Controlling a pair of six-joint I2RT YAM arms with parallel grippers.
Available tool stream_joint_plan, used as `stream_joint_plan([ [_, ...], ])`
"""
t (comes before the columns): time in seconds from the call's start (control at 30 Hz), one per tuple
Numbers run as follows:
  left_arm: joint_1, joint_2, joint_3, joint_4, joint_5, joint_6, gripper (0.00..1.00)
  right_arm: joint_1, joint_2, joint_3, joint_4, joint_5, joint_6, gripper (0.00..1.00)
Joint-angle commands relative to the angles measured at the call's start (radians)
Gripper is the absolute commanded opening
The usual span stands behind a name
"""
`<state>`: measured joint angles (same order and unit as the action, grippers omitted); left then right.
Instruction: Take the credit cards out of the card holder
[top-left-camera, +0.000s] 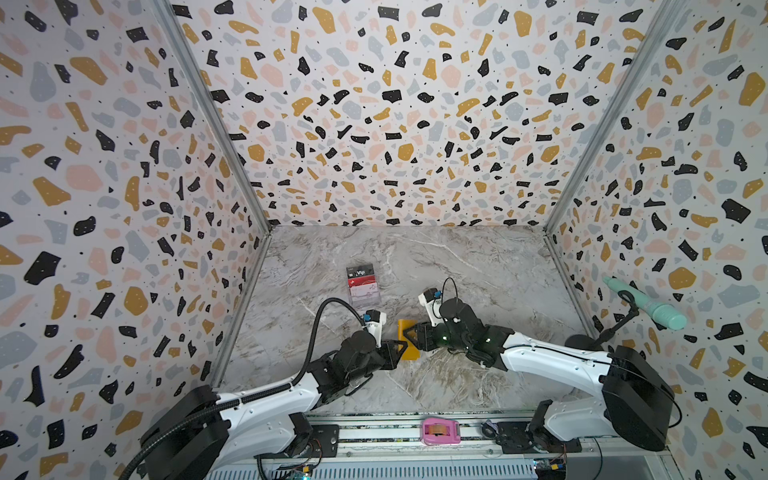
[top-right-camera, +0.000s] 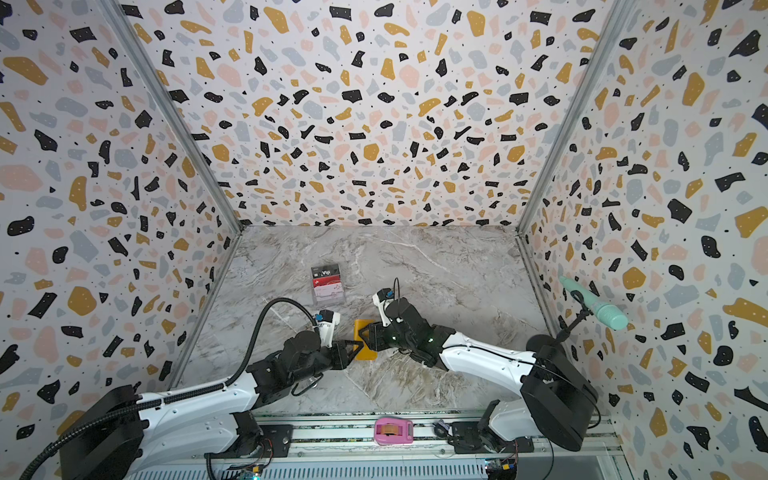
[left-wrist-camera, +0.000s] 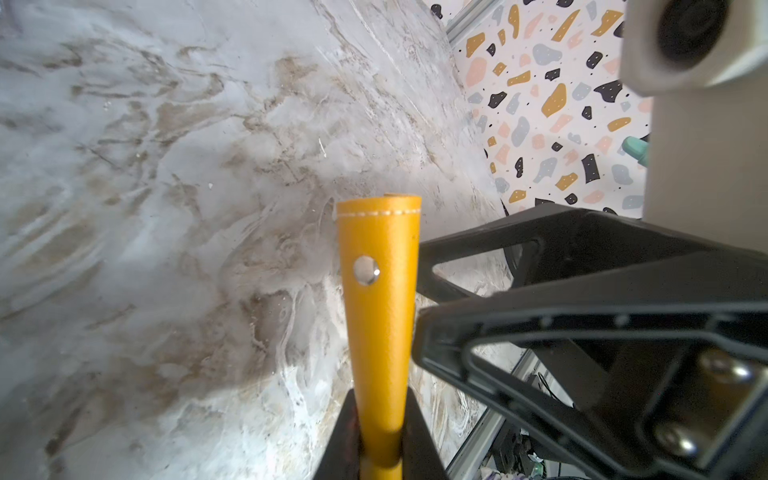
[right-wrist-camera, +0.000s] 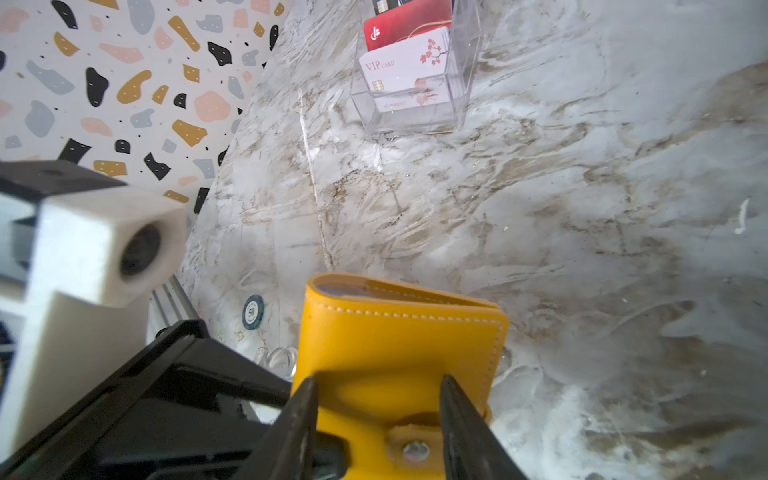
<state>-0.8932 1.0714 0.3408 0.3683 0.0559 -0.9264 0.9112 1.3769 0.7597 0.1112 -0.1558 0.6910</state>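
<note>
Card holder (right-wrist-camera: 399, 345) folded; L hand (left-wrist-camera: 380, 415) clamps its edge, R hand (right-wrist-camera: 376, 411) part-open astride snap tab (right-wrist-camera: 415, 449).

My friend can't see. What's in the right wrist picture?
A closed mustard-yellow card holder fills the foreground, the right pincer open around its snap tab. Farther off on the marble table, a clear stand holds a red card and a white VIP card.
</note>
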Motion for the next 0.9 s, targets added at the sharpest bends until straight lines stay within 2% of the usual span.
stream_joint_plan([
  [0.0, -0.005, -0.036, -0.001, 0.089, -0.036, 0.026, 0.0, 0.004, 0.014, 0.051, -0.054, 0.047, 0.01, 0.47],
  [0.17, -0.003, -0.069, 0.004, 0.038, -0.07, 0.029, 0.0, 0.008, 0.033, 0.066, -0.068, 0.023, 0.011, 0.46],
  [0.33, -0.003, -0.07, -0.007, 0.07, -0.056, 0.027, 0.0, 0.014, 0.063, 0.076, -0.072, 0.002, 0.016, 0.46],
  [0.57, -0.003, -0.085, -0.002, 0.066, -0.057, 0.035, 0.0, 0.021, 0.088, 0.087, -0.07, -0.011, 0.027, 0.39],
  [0.87, -0.003, -0.123, -0.008, 0.056, -0.094, 0.069, 0.0, 0.028, 0.113, 0.099, -0.091, -0.031, 0.028, 0.37],
])
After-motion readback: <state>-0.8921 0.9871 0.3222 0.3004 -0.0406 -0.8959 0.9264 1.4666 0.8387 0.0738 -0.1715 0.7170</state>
